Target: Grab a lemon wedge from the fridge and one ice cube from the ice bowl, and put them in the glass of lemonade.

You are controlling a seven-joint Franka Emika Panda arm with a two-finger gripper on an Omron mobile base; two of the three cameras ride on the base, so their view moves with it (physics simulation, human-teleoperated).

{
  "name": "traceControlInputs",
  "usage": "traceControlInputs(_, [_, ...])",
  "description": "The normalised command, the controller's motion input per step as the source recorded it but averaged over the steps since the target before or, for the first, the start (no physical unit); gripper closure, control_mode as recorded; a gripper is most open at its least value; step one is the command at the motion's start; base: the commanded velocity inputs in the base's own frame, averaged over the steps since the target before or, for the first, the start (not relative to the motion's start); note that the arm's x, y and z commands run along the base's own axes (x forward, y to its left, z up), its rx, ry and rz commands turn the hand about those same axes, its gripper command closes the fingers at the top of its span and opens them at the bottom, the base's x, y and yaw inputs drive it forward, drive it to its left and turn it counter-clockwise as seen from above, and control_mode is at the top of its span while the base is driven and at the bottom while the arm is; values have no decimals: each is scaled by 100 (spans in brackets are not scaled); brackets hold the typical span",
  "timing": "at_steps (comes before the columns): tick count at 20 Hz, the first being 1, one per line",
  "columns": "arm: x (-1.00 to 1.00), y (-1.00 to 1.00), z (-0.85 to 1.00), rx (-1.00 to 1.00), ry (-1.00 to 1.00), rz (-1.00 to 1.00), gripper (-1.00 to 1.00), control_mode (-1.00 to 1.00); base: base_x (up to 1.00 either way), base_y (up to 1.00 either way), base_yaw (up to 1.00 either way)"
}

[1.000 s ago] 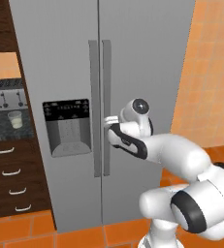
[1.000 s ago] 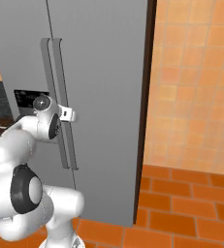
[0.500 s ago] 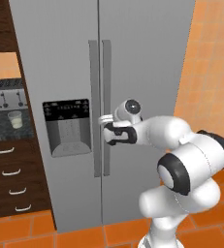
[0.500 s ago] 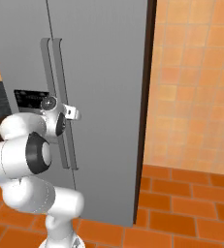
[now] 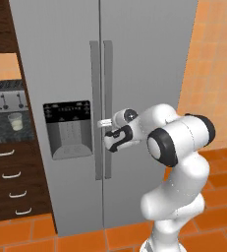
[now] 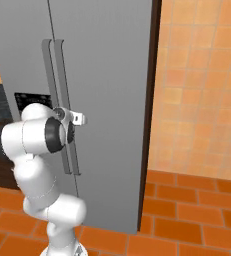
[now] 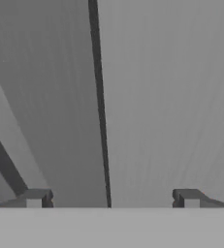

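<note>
We find the fridge [image 5: 134, 64] standing upright with both doors shut, its two long handles [image 5: 100, 108] running vertically beside the centre seam. The gripper [image 5: 104, 123] sits at the right-door handle, jaws spread wide, holding nothing. The glass of lemonade [image 5: 15, 121] stands on the counter left, before the toaster [image 5: 8, 94].

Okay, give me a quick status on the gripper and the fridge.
Gripper open, at the right door's handle, nothing held. Fridge doors both shut. Glass of lemonade waiting on the counter by the toaster. Nothing in the way.
</note>
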Motion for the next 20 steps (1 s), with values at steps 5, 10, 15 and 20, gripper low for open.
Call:
traceControlInputs(5, [70, 20, -26, 0, -17, 0, -100, -100, 0, 0, 0])
traceControlInputs(10, [90, 30, -26, 0, -14, 0, -100, -100, 0, 0, 0])
traceControlInputs(15, [100, 34, -28, 0, -10, 0, -100, -100, 0, 0, 0])
traceControlInputs(20, [100, 32, -24, 0, -5, 0, 100, -100, 0, 0, 0])
